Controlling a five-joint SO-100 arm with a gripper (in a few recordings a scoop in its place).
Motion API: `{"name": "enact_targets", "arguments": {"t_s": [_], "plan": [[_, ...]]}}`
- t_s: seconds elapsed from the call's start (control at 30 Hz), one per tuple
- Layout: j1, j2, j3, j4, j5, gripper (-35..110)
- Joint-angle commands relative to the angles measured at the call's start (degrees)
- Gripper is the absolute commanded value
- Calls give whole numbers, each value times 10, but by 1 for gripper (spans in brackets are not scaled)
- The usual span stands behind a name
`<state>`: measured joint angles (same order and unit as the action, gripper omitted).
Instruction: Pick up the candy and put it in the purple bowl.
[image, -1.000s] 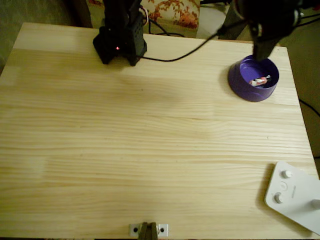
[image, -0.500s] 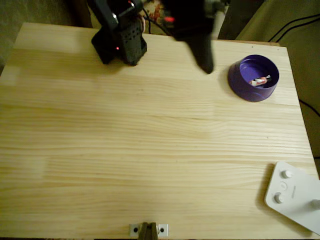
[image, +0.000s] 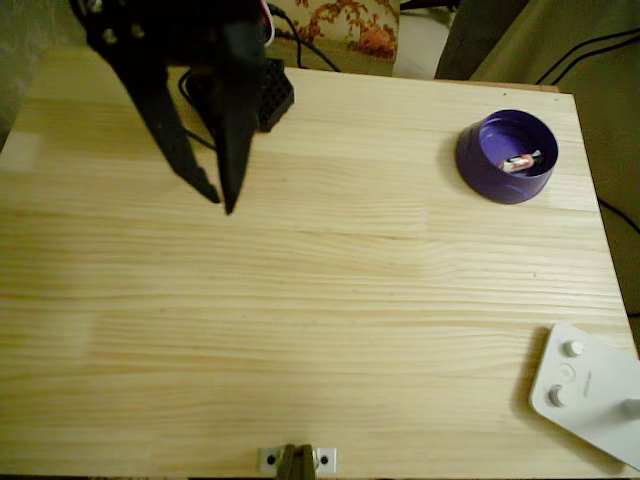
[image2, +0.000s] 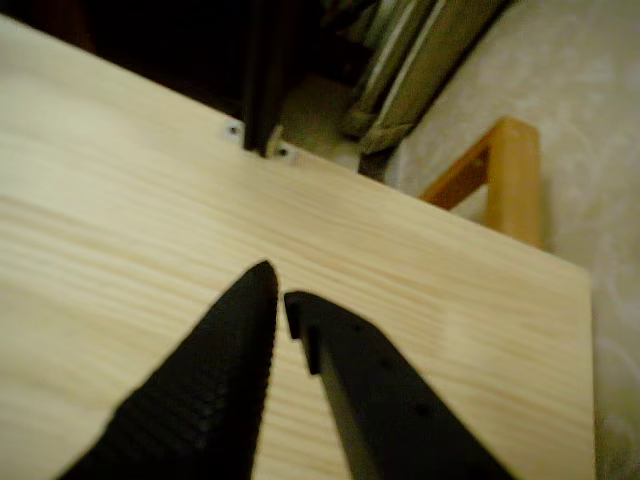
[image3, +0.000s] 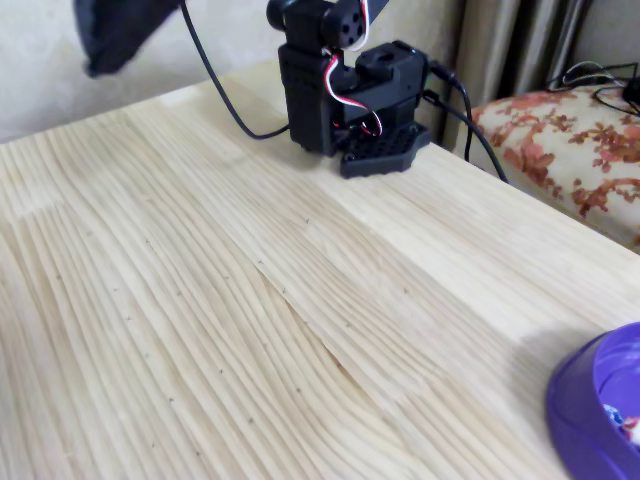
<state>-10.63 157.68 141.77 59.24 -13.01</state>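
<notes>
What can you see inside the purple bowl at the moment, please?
Inside the purple bowl lies the candy, a small white and red wrapped sweet resting on the bowl's floor, seen in the overhead view. Nothing else shows in it; the near wall hides a strip of the floor.

A pale pine counter (image: 320, 300) fills the room's middle under warm, dim light. Beyond its far edge sits a floral-patterned cushion (image3: 560, 150), with striped curtains (image3: 510, 45) behind.

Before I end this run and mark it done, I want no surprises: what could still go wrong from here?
Little, probably. The candy lies inside the purple bowl, which sits near the table's far right corner in the overhead view; a bump could push it off. The gripper, empty with fingers slightly apart, hangs near the black cable, which might snag.
</notes>
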Motion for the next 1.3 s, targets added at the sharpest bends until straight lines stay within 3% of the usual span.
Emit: {"name": "enact_targets", "arguments": {"t_s": [0.0,0.3,0.7,1.27], "plan": [[40,96,67,-16,37,0],[62,265,199,57,143,0],[63,396,329,54,147,0],[73,402,364,45,137,0]]}}
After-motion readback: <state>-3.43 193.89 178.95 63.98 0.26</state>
